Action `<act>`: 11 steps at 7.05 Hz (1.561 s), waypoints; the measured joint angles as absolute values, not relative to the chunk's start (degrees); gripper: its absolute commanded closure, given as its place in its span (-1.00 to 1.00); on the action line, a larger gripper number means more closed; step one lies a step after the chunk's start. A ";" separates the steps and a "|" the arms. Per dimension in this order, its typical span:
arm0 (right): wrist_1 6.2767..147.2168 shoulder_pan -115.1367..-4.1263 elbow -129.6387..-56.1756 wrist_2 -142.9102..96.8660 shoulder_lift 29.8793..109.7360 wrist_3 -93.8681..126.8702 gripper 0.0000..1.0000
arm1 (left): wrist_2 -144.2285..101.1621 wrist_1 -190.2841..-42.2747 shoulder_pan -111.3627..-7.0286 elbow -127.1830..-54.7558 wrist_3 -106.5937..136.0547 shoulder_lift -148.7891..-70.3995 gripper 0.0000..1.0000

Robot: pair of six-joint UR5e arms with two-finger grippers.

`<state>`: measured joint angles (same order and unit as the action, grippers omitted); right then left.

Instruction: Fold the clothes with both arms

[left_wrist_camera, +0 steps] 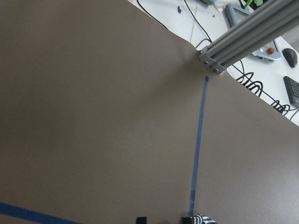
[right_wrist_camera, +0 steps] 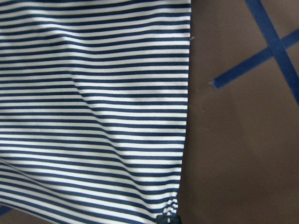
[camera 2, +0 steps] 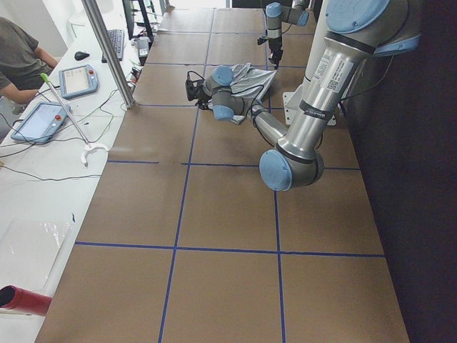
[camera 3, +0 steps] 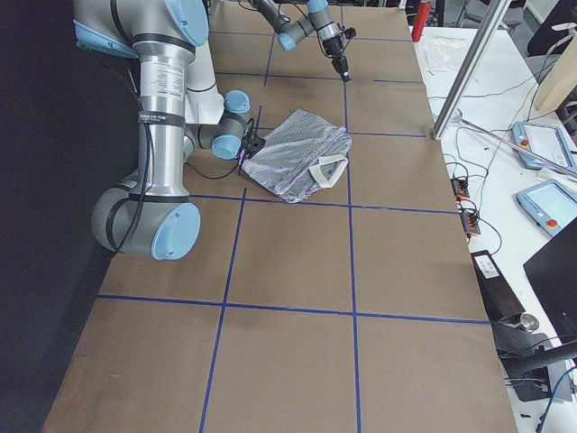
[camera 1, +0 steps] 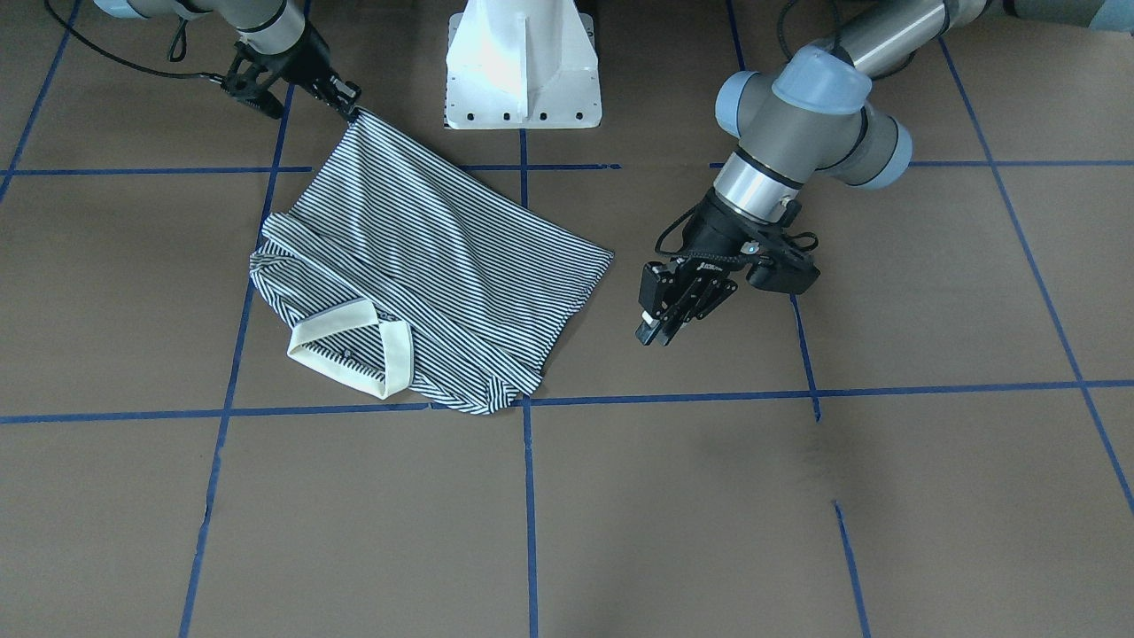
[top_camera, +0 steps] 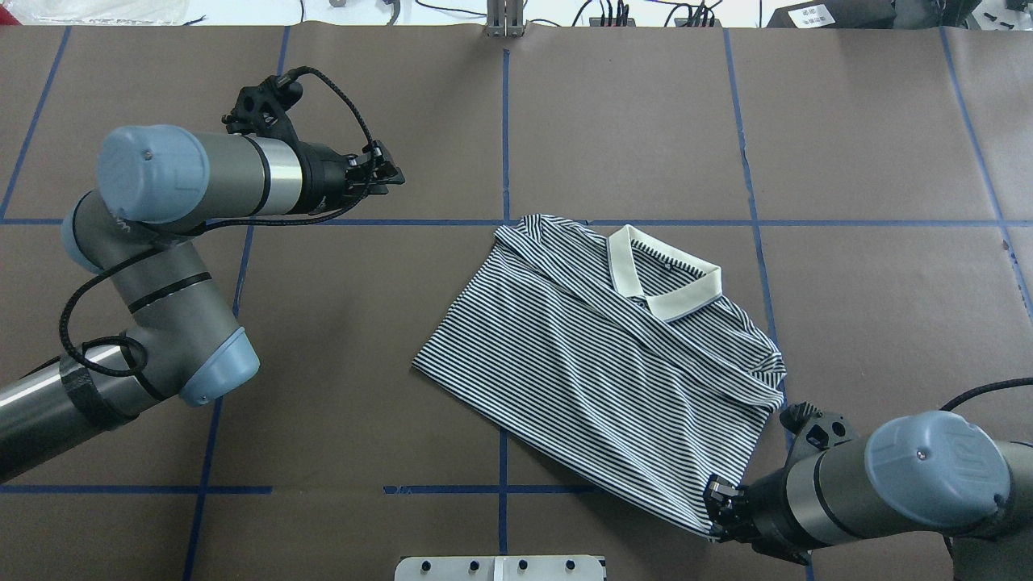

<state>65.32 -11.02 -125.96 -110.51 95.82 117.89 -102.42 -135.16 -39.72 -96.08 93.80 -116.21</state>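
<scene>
The striped polo shirt (camera 1: 443, 257) lies partly folded on the brown table, its cream collar (camera 1: 354, 350) toward the operators' side. It also shows in the overhead view (top_camera: 597, 355) and the right wrist view (right_wrist_camera: 93, 93). My right gripper (top_camera: 714, 512) is shut on the shirt's hem corner nearest the robot base and holds it pulled taut (camera 1: 350, 105). My left gripper (camera 1: 654, 330) is off the shirt and hangs over bare table beside its side edge (top_camera: 395, 173). In the left wrist view its fingertips (left_wrist_camera: 141, 219) stand apart with nothing between them.
The white pedestal base (camera 1: 523, 62) stands beside the held corner. Blue tape lines (camera 1: 529, 496) grid the table. An aluminium post (camera 3: 469, 72) stands at the far table edge. Beyond it are a desk with tablets (camera 2: 78, 78) and a seated person (camera 2: 18, 57).
</scene>
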 measured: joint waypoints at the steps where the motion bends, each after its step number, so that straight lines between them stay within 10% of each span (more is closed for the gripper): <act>1: 65.31 -9.44 -126.13 -111.03 96.45 118.18 -1.00 | -103.90 -135.10 -38.19 -98.82 96.77 -114.26 0.15; 11: 65.29 -34.56 -123.02 -110.39 92.51 116.21 -1.00 | -90.66 -112.94 -19.48 -102.52 103.81 -114.08 -0.15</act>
<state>65.29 -34.56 -123.02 -110.39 92.51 116.21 -90.66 -112.94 -19.48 -102.52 103.81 -114.08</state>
